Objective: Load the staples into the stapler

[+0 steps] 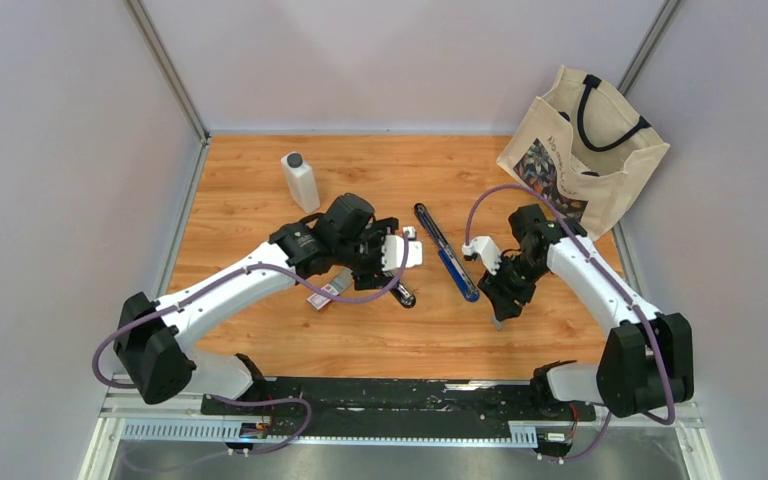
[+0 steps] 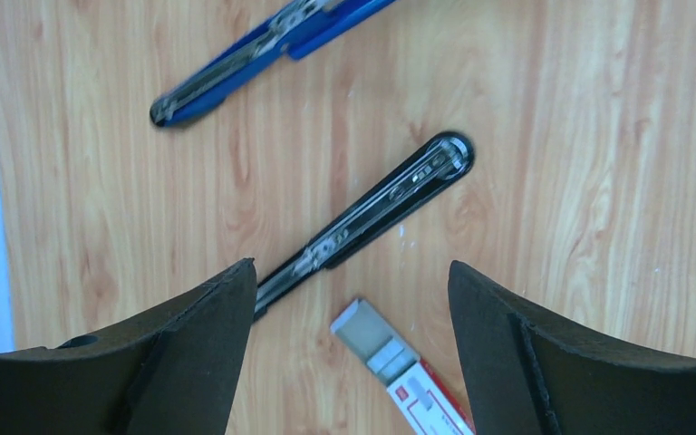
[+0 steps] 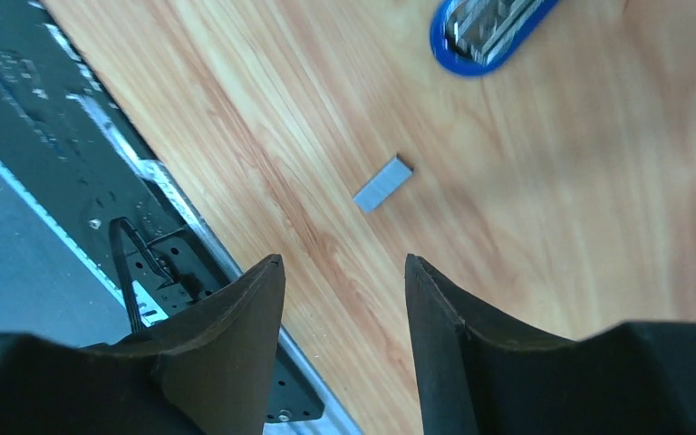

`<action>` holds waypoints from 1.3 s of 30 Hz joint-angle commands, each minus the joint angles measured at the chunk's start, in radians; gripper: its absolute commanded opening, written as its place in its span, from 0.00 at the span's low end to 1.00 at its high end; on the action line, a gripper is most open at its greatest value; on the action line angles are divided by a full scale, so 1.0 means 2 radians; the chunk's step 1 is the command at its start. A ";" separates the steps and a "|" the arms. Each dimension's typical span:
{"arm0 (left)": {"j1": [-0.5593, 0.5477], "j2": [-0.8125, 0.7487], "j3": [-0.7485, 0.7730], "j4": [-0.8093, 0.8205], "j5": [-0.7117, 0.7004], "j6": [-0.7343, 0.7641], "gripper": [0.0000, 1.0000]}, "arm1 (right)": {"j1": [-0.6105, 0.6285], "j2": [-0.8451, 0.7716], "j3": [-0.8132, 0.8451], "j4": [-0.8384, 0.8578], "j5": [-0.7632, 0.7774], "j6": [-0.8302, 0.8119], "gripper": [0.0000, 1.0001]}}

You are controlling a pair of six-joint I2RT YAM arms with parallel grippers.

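**Staples box** (image 2: 414, 388): white-and-red, flat on the desk (image 1: 260, 190), grey inner tray slid partly out. In the left wrist view it lies between the two fingers of the left pincer (image 2: 352, 265), behind the fingertips, and is not gripped.

**Left pincer:** fingers spread wide, nothing between the pads.

**Black stapler part** (image 2: 372, 213): long bar with a metal channel, just beyond the tray end of the box, running under the left fingertip.

**Blue stapler** (image 1: 457, 268): opened out flat at mid-desk, between the two arms.

**Right pincer** (image 3: 344, 258): fingers apart, empty.

**Loose staple strip** (image 3: 383, 184): grey, on the desk just ahead of the right fingertips, short of the blue stapler's rounded end.

**Also:** white bottle (image 1: 301, 181); tote bag (image 1: 580, 150).
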 commanded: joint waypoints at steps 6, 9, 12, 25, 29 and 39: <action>0.072 -0.097 -0.015 -0.057 -0.053 -0.055 0.88 | 0.006 0.011 -0.096 0.122 0.095 0.133 0.55; 0.086 -0.136 -0.022 -0.085 -0.080 -0.057 0.88 | 0.012 0.024 -0.095 0.140 0.109 0.154 0.54; 0.110 -0.171 -0.027 -0.112 -0.091 -0.061 0.88 | 0.029 0.036 -0.098 0.153 0.115 0.168 0.54; 0.173 -0.286 -0.077 -0.127 -0.102 -0.072 0.88 | 0.093 0.076 -0.114 0.182 0.176 0.193 0.47; 0.178 -0.286 -0.075 -0.125 -0.096 -0.076 0.88 | 0.103 0.090 -0.117 0.184 0.190 0.191 0.41; 0.187 -0.291 -0.085 -0.112 -0.089 -0.083 0.89 | 0.092 0.077 -0.120 0.213 0.230 0.160 0.30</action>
